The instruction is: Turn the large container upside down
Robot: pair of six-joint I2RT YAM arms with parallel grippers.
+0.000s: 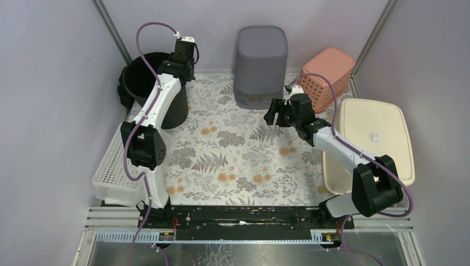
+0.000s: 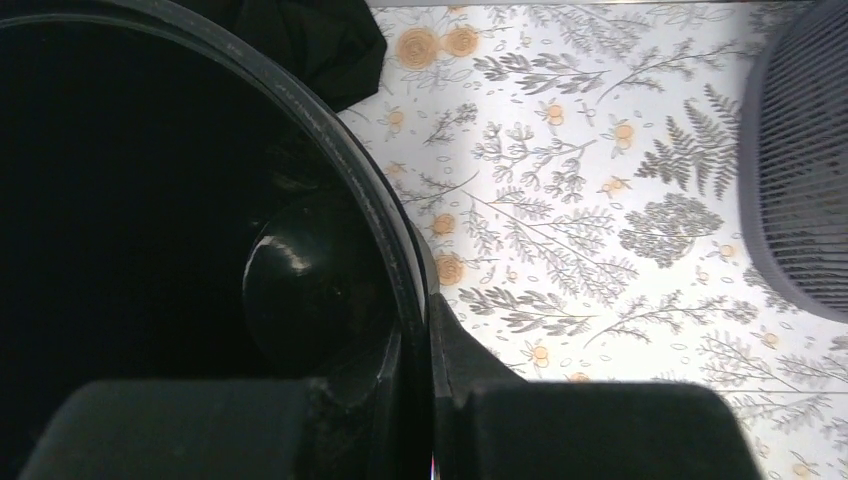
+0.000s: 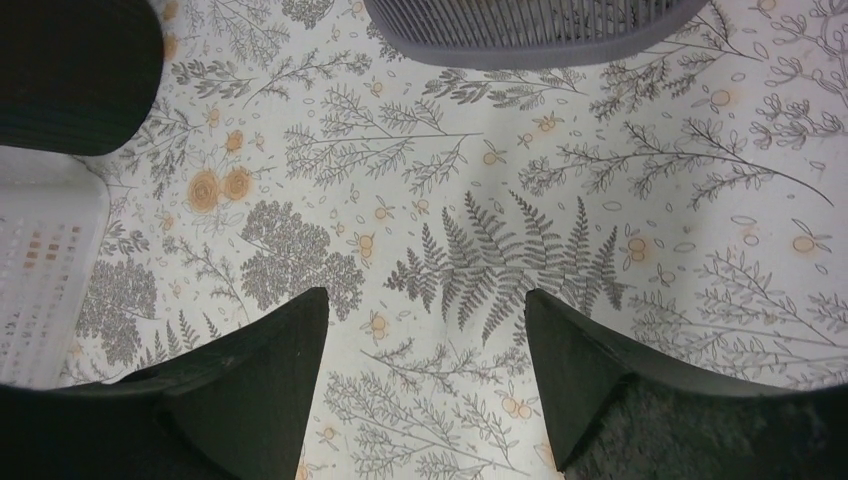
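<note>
Black bucket upright, far left, axis vertical; left end effector clamped astride its right rim. Right end effector spread, empty, well apart over tabletop.

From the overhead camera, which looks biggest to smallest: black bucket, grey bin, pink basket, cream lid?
Largest: cream lid
Next: black bucket and grey bin look alike; the left arm partly covers the bucket
Smallest: pink basket
</note>
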